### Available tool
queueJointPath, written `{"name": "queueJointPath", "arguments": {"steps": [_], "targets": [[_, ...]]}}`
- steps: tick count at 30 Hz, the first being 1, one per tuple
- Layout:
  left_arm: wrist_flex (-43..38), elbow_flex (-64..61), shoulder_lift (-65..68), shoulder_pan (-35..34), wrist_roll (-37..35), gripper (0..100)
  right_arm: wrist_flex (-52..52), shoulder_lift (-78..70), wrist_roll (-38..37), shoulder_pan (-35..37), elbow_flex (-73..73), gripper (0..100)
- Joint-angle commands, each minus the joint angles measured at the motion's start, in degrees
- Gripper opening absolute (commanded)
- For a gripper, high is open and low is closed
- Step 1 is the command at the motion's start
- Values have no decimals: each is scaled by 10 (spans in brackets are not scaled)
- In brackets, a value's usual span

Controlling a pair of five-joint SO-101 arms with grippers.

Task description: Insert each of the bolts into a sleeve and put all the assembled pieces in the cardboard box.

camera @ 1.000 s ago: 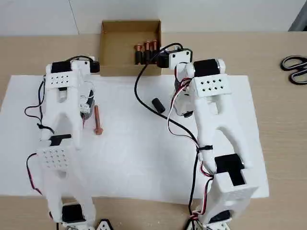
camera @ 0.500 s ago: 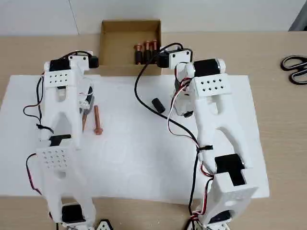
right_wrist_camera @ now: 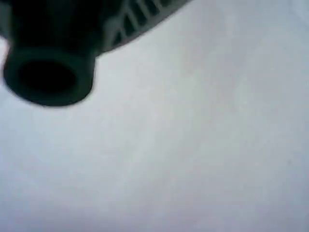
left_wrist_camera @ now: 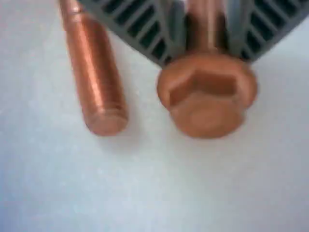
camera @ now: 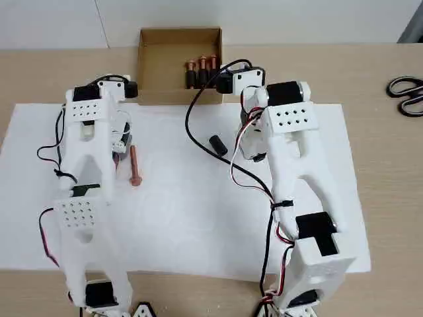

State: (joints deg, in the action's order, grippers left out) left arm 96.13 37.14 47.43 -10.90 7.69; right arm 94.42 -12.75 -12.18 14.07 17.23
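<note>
My left gripper (left_wrist_camera: 207, 24) is shut on a copper bolt (left_wrist_camera: 207, 94), whose hex head sticks out from between the ribbed grey fingers (left_wrist_camera: 130, 24) just above the white sheet. A second copper bolt (camera: 134, 165) lies loose on the sheet right beside that gripper (camera: 119, 153); its threaded end (left_wrist_camera: 94, 82) is close to the held one. My right gripper (right_wrist_camera: 72, 24) is shut on a black sleeve (right_wrist_camera: 48, 72) with its hollow end facing out. This gripper (camera: 254, 155) hangs over the sheet's upper middle. Another black sleeve (camera: 217, 145) lies loose to its left. The cardboard box (camera: 162, 59) holds three assembled pieces (camera: 201, 71).
The white sheet (camera: 198, 218) covers most of the table in front of the arms. A black cable (camera: 198, 142) loops from the right arm across the sheet near the loose sleeve. Scissors (camera: 406, 94) lie on the bare wood at the far right.
My left arm swayed a little to the left and came back to the right with the bolt in it. The loose bolt, loose sleeve and right arm have stayed put.
</note>
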Motion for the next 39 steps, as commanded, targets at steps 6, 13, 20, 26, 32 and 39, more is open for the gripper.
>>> {"name": "queueJointPath", "arguments": {"steps": [6, 13, 20, 26, 32, 39], "targets": [[-18, 22, 4, -3, -7, 62, -6, 35, 5, -4, 23, 3], [-16, 39, 7, -2, -13, 5, -6, 35, 5, -4, 23, 3], [-14, 40, 2, -1, -13, 6, -5, 35, 5, -5, 23, 3], [35, 76, -60, -1, -13, 6, -5, 39, 4, -5, 23, 3], [43, 72, -190, -3, -15, 6, 0, 40, 2, -5, 47, 3], [43, -6, -369, -4, -15, 6, 0, 100, 3, -2, 79, 3]]}}
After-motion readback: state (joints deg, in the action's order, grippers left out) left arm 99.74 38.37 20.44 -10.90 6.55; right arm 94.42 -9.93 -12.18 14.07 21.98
